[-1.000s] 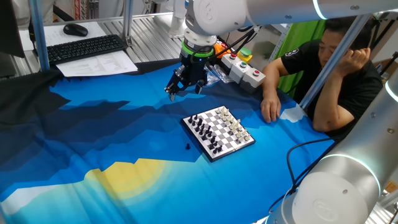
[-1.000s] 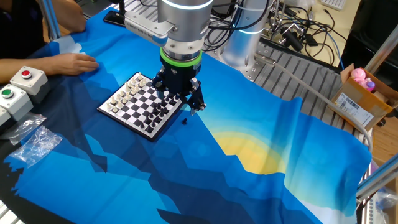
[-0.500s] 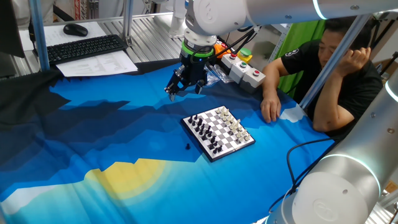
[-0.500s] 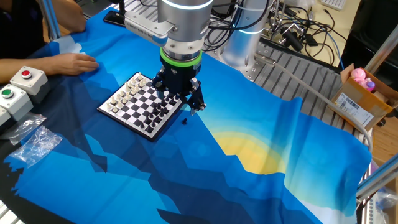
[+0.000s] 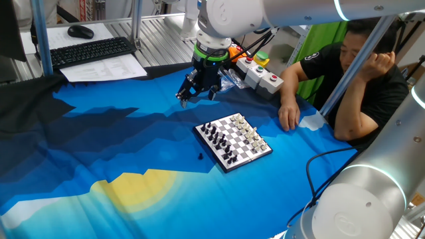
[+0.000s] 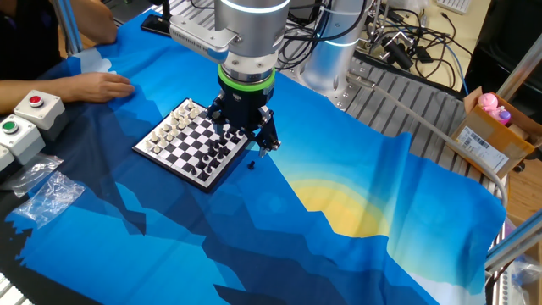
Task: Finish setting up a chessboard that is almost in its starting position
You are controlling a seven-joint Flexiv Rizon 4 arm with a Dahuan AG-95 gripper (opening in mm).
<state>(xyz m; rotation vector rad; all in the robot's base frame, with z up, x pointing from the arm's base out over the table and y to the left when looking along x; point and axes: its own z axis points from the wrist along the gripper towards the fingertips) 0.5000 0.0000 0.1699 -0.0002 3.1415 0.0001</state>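
Note:
The chessboard (image 5: 240,154) lies on the blue cloth, with black pieces along one side and white pieces along the other; it also shows in the other fixed view (image 6: 174,161). One small black piece (image 5: 200,157) lies loose on the cloth just off the board's black side, also visible in the other fixed view (image 6: 251,164). My gripper (image 5: 198,97) hangs well above the cloth, behind the board in this view. In the other fixed view it (image 6: 245,138) overlaps the board's black-side edge. Its fingers are spread and hold nothing.
A person sits at the table's far side with a hand (image 5: 288,117) on the cloth close to the board. A grey button box (image 5: 264,76), a plastic bag (image 6: 47,196), a keyboard (image 5: 89,52) and a cardboard box (image 6: 491,135) stand around the edges.

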